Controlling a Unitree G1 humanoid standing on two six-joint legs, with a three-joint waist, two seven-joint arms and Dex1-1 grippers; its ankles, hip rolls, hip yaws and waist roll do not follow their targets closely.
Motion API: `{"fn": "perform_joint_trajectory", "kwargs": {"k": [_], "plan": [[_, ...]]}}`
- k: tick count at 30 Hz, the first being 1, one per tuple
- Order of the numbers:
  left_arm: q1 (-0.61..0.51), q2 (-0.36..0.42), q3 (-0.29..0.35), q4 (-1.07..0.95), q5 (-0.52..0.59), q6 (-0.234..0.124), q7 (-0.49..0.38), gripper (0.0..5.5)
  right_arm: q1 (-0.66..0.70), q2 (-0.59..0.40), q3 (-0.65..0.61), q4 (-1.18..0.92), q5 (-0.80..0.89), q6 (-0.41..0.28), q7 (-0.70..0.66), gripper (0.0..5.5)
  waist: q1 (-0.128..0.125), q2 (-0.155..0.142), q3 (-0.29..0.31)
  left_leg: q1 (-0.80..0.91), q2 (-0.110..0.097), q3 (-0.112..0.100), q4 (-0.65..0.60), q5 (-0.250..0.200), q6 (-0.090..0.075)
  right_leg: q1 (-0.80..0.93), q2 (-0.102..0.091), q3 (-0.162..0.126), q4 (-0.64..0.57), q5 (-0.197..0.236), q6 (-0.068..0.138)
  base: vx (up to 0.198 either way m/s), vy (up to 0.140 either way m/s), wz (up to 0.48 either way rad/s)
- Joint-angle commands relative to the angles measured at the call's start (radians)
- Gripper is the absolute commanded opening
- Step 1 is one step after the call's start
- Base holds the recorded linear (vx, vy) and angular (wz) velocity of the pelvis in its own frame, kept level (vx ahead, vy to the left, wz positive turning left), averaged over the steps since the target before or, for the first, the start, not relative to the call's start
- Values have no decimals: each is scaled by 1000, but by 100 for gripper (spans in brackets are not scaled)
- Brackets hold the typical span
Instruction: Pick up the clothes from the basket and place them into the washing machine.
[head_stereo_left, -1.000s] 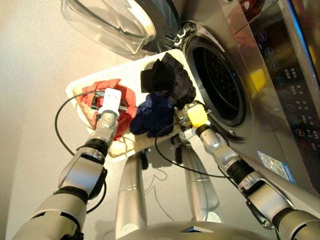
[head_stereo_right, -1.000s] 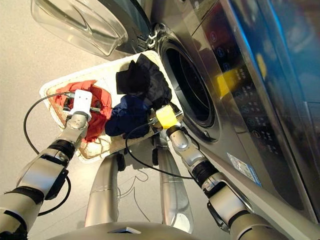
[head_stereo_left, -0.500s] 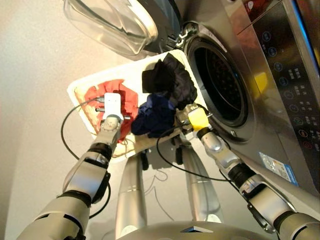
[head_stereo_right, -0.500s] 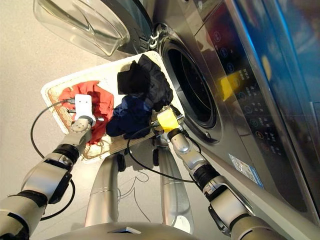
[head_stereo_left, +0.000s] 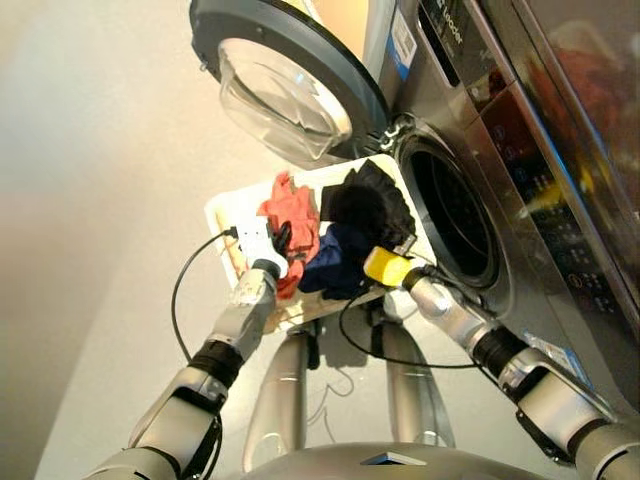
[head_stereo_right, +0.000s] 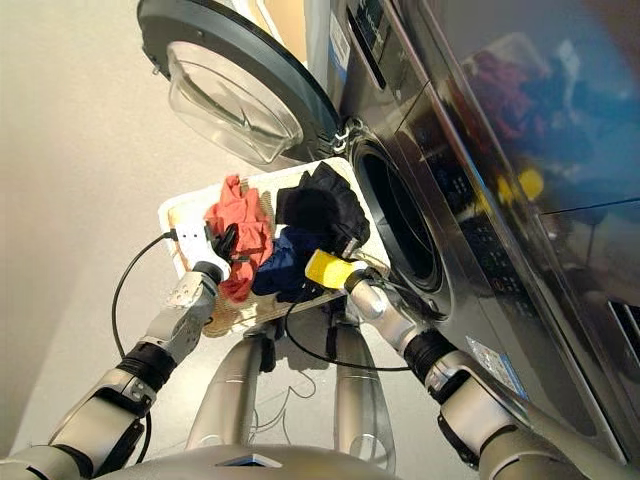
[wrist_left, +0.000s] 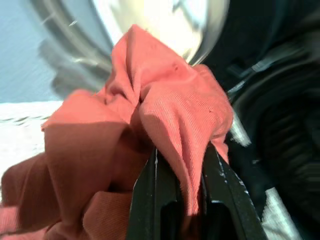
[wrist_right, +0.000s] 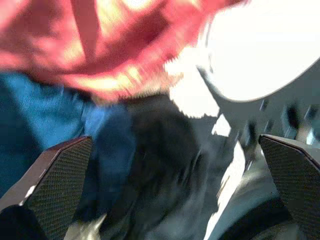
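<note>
- Gripping the red-orange garment, the left gripper has its two black fingers pinched together on a fold of the cloth, as the left wrist view shows plainly.
- From the head views, most of that garment bunches above the basket, with its lower part trailing onto the woven base beside the navy garment.
- Beside it, the black garment lies at the end of the basket nearest the washing machine, touching the navy one.
- Just beside the basket, the drum hole stands clear, and the glass door is swung wide.
- At the basket's near edge by the navy and black pieces, the right gripper has its fingers spread wide with nothing between them.
- My reading is that the pick-up of the first garment is in hand: the grasp is made, while the carry to the drum is not yet done and two pieces remain in the basket.
- Next, the left arm would need to lift the cloth free of the basket's rim and swing it across to the drum hole, going well inside before letting go.
- One risk is that the trailing part could snag the navy piece or catch on the door seal.
</note>
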Motion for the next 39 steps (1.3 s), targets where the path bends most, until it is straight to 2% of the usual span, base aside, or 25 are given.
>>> {"fn": "perform_joint_trajectory", "kwargs": {"k": [1, 11, 16, 17, 18, 19, 27, 28, 29, 32, 34, 35, 37, 39], "plan": [[1, 3, -16, -97, -68, -36, -39, 0, -53, 13, 43, -77, -46, -29, 1, 550, -13, 30, -3, 31, -34, -32, 3, -26, -1, 119, 10, -7, -131, 54, 78, 0, 0, 0], [10, -9, -131, -216, -214, 0, -76, 0, -186, 58, 118, -58, -228, -2, -68, 550, 15, 67, -4, 67, -40, -26, -8, -23, 3, 154, 14, -4, -142, 48, 76, 0, 0, 0], [5, 1, -190, -258, -259, 17, -100, 0, -225, 120, 126, 22, -185, 17, -63, 550, 24, 75, -8, 64, -39, -24, -6, -21, 4, 147, 14, -4, -141, 51, 74, 0, 0, 0], [8, 4, -195, -273, -269, 20, -102, 0, -227, 122, 120, 25, -175, 19, -62, 405, 25, 76, -9, 63, -39, -25, -6, -20, 4, 148, 13, -4, -143, 52, 74, 0, 0, 0], [9, 6, -200, -283, -278, 24, -103, 0, -227, 130, 111, 37, -158, 25, -64, 60, 25, 77, -9, 61, -38, -25, -6, -19, 4, 147, 13, -5, -143, 52, 74, 0, 0, 0], [13, 8, -206, -290, -279, 28, -103, 0, -225, 137, 98, 44, -142, 28, -67, 0, 25, 79, -10, 60, -38, -25, -5, -18, 4, 146, 12, -6, -142, 53, 73, 0, 0, 0], [27, 25, -200, -314, -286, 38, -109, 0, -175, 153, -9, 63, 7, 40, -96, 0, 28, 80, -15, 50, -38, -28, -7, -14, 6, 139, 13, -8, -144, 57, 71, 0, 0, 0], [30, 28, -192, -320, -286, 38, -110, 166, -162, 151, -23, 61, 29, 40, -98, 0, 27, 79, -15, 47, -37, -27, -5, -14, 6, 136, 12, -9, -143, 58, 71, 0, 0, 0], [38, 33, -185, -319, -284, 40, -113, 550, -150, 150, -40, 64, 43, 42, -104, 0, 27, 79, -15, 44, -37, -28, -2, -15, 6, 134, 11, -10, -142, 58, 71, 0, 0, 0], [61, 38, -146, -319, -280, 33, -117, 550, -126, 152, -82, 81, 68, 45, -118, 0, 28, 77, -17, 40, -37, -25, -2, -15, 7, 127, 13, -7, -141, 59, 70, 0, 0, 0], [87, 27, -96, -303, -275, 15, -112, 550, -104, 154, -111, 89, 80, 45, -131, 0, 29, 74, -19, 37, -37, -24, 0, -17, 8, 123, 13, -6, -139, 59, 70, 46, 1, 21], [128, -9, -10, -287, -291, -23, -86, 550, -82, 150, -144, 93, 97, 47, -149, 0, 36, 73, -20, 48, -33, -29, 5, -46, 2, 130, 16, -2, -128, 35, 75, 91, -8, 42], [160, -47, 75, -252, -285, -69, -39, 550, -58, 145, -175, 94, 124, 52, -166, 0, 36, 66, -17, 44, -32, -31, 4, -45, 2, 128, 16, -3, -130, 35, 74, 45, -9, 8], [174, -74, 136, -189, -219, -119, 39, 550, -32, 142, -210, 94, 175, 45, -186, 0, 36, 61, -14, 42, -31, -30, 3, -42, 1, 127, 15, -4, -129, 35, 72, 0, 0, 0]]}}
